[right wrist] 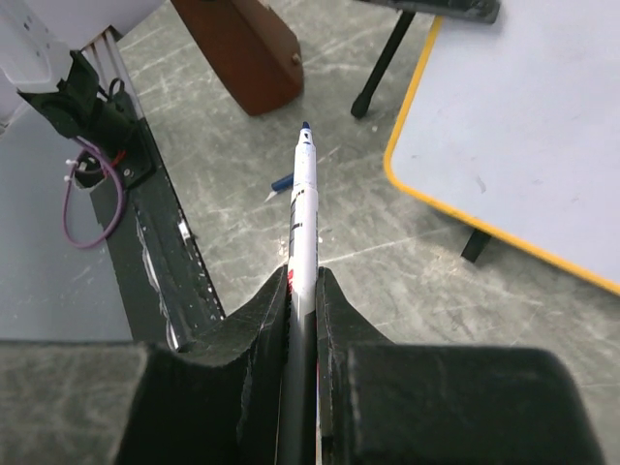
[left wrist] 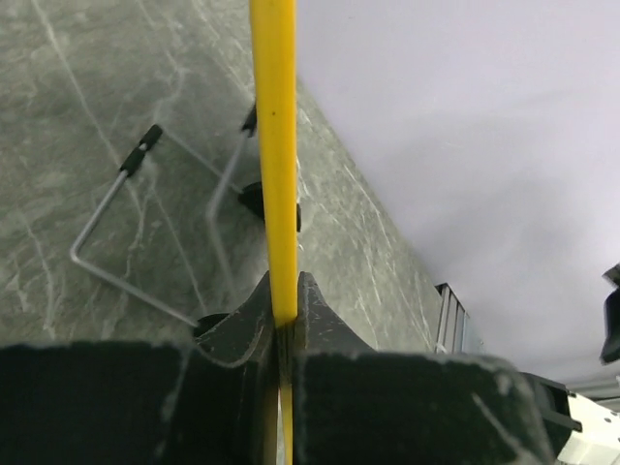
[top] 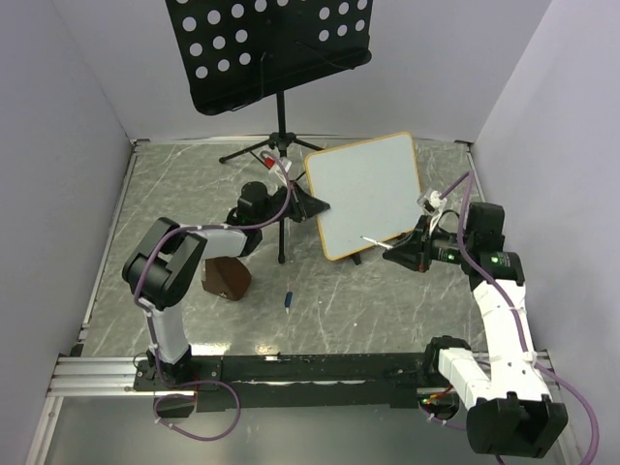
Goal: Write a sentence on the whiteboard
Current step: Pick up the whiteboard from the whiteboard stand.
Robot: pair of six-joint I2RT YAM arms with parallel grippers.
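Whiteboard: your whiteboard (top: 368, 189) sat mid-table, right of centre and toward the far side, tilted with its white face up toward the top camera.
Board face: you would have seen plain white across it in the top and right wrist views.
Frame: the yellow-orange frame (left wrist: 274, 145) ran straight up through your left wrist view.
Left gripper: your left gripper (left wrist: 283, 295) was clenched on that frame at the board's left edge, both jaws pressed flat against it.
Right gripper: your right gripper (right wrist: 302, 281) was clamped around the marker (right wrist: 303, 213), on the board's right near side.
Marker: its uncapped tip pointed left over the board's near edge. You could not tell whether it touched the board.
Board foot: a black foot (right wrist: 475, 244) stood under the near edge.
Blue object: a small blue piece (top: 288, 298) lay on the table (top: 194, 194), nearer than the board and apart from it.
Brown block: it (top: 225, 278) rested left of the blue piece, beside your left arm.
Music stand: the black perforated stand (top: 276, 44) stood at the far side, behind the board.
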